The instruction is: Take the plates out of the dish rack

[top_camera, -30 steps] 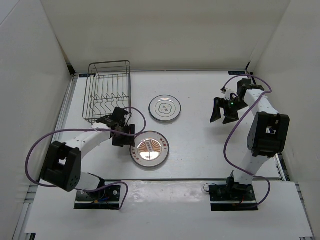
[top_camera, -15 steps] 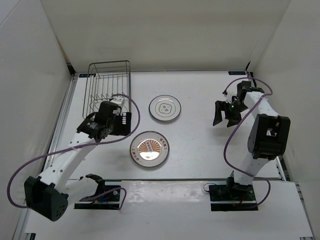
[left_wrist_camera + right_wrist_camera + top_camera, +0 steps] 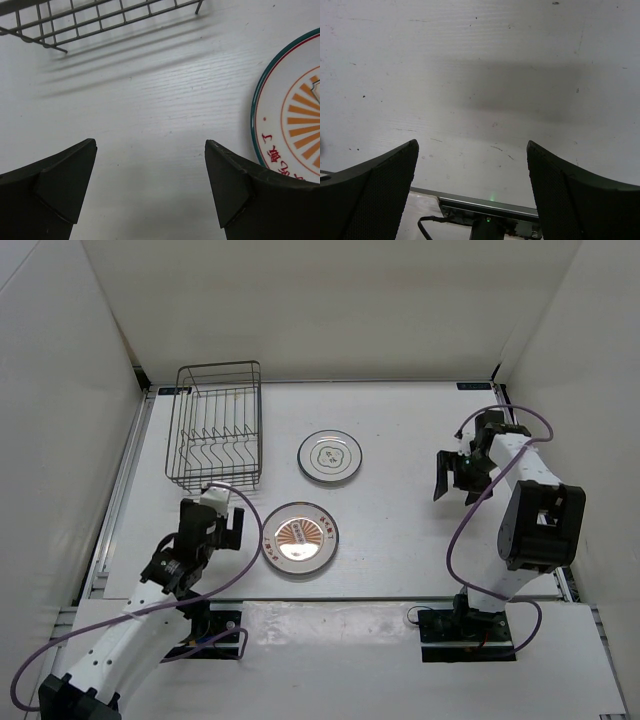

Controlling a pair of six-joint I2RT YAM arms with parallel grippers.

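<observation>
As the left arm [image 3: 165, 565] retreats lower left, jaws released and empty, the white orange-sunburst round plate [image 3: 299, 536] lies on the white bench [image 3: 400, 540] at centre; the dark wire dish rack [image 3: 215, 435], upper left, looks unloaded.

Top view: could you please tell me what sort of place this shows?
Probably a robot lab cell, not a kitchen: bare white walls enclose a table holding a rack, two plates and two arms.

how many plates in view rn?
2. Both on the table: grey-ringed plate right of the dish rack, sunburst plate just near-side of it. Rack looks empty; wires could hide one.
</observation>
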